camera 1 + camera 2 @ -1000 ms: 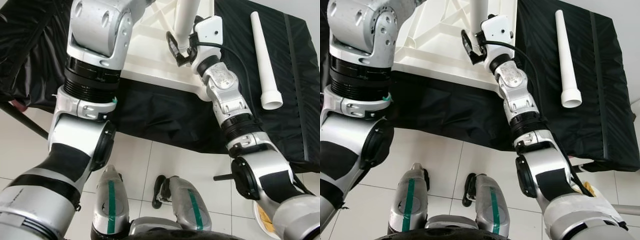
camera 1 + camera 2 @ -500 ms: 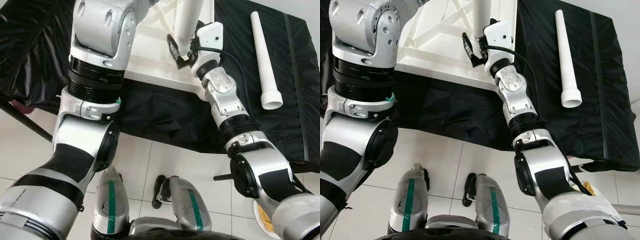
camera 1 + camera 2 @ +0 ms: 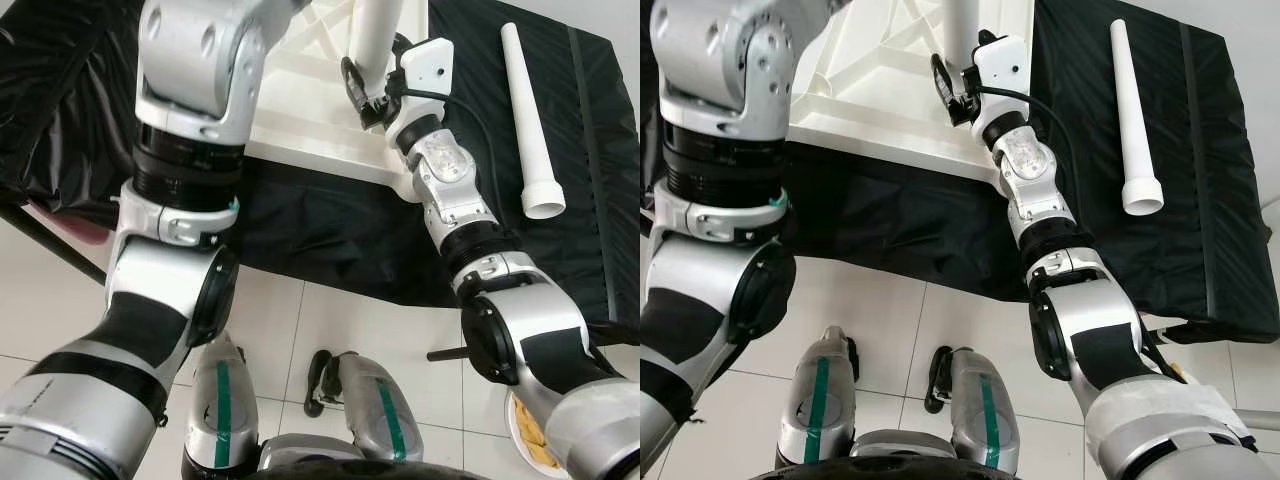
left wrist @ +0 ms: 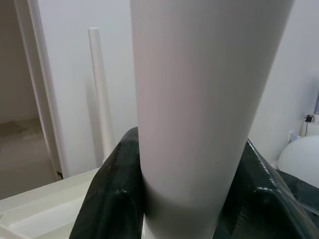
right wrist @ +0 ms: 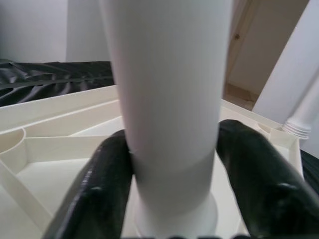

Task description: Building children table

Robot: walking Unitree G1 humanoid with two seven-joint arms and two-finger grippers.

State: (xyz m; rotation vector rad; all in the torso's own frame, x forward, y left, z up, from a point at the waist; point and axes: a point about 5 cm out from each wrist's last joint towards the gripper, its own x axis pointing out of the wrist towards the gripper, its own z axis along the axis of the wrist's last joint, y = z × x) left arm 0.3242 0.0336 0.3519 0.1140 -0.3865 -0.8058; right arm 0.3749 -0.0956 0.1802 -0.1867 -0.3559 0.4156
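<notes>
On the upturned white plastic tabletop (image 3: 880,80), with its ribbed underside facing up over a black sheet (image 3: 1200,200), stands an upright white cylindrical table leg (image 3: 372,40), and both claws are at it. The right gripper (image 3: 358,88) clasps the leg low down, near where it meets the tabletop; in the right wrist view its two black fingers (image 5: 107,184) sit either side of the leg (image 5: 169,99), spread just to the leg's width and pressed against it, with the leg's flared foot seated in a socket of the tabletop (image 5: 45,149) just beyond them. The left gripper (image 4: 192,199) is higher on the same leg: the left wrist view has its black fingers (image 4: 112,199) hugging the white tube (image 4: 199,99) from both sides, touching it. From the head views the left arm (image 3: 190,130) rises over the tabletop's near-left part and its claw is out of sight past the top edge.

The left wrist view also takes in a second upright white leg (image 4: 99,94) standing on the tabletop beyond the held one, and the right wrist view catches another leg (image 5: 304,99) with a ringed base beside the tabletop's rim. A loose white table leg (image 3: 1132,120) lies flat on the black sheet, well apart from the tabletop on the robot's right, flared end toward the robot.
</notes>
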